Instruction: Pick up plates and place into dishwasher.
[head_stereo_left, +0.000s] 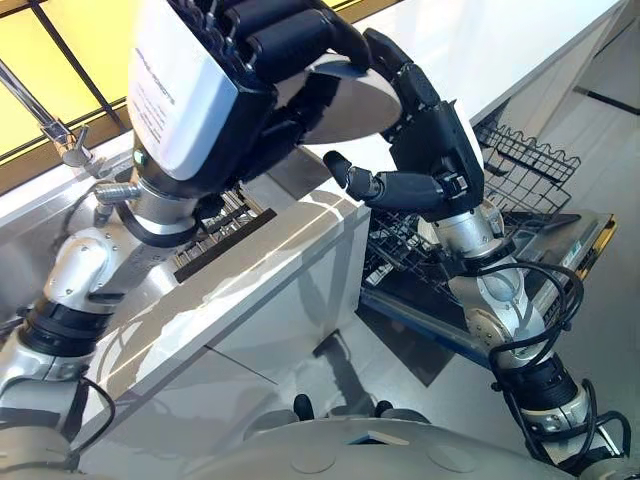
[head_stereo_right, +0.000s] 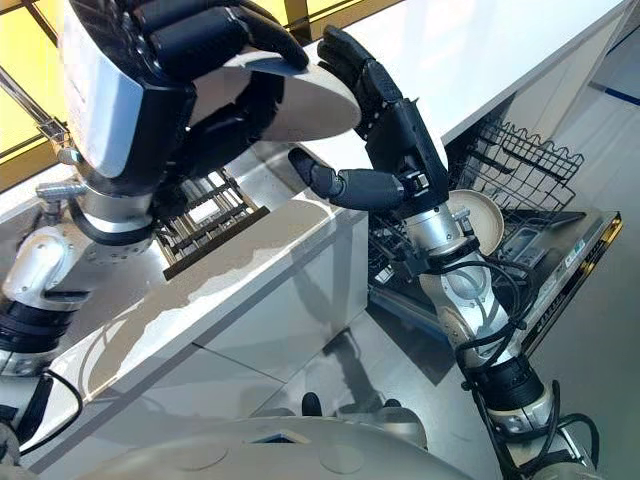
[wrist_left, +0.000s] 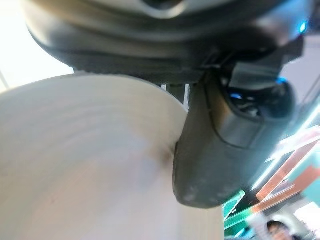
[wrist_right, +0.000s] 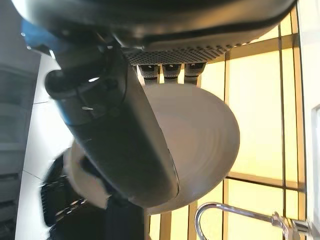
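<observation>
Plate: we've got the plate (head_stereo_right: 300, 105) up in the air above the tabletop (head_stereo_right: 290, 250), beside the drying rack (head_stereo_right: 205, 225).
Left hand: our left hand (head_stereo_left: 270, 45) has its fingers curled over the plate's rim, thumb pressed beneath it in the left wrist view.
Right hand: our right hand (head_stereo_right: 375, 130) reaches in from the dishwasher side; its fingers lie along the plate's far edge, thumb stretched out below and apart from it (looks like a handover in the making, though we judge the grip isn't taken yet).
Dishwasher: its rack (head_stereo_right: 520, 165) is pulled out over the open door (head_stereo_right: 575, 270), just beyond the tabletop's end.
Done: one plate already in rack (head_stereo_right: 478, 220) stands there.
Left: we reckon this plate has yet to travel over and go in.
</observation>
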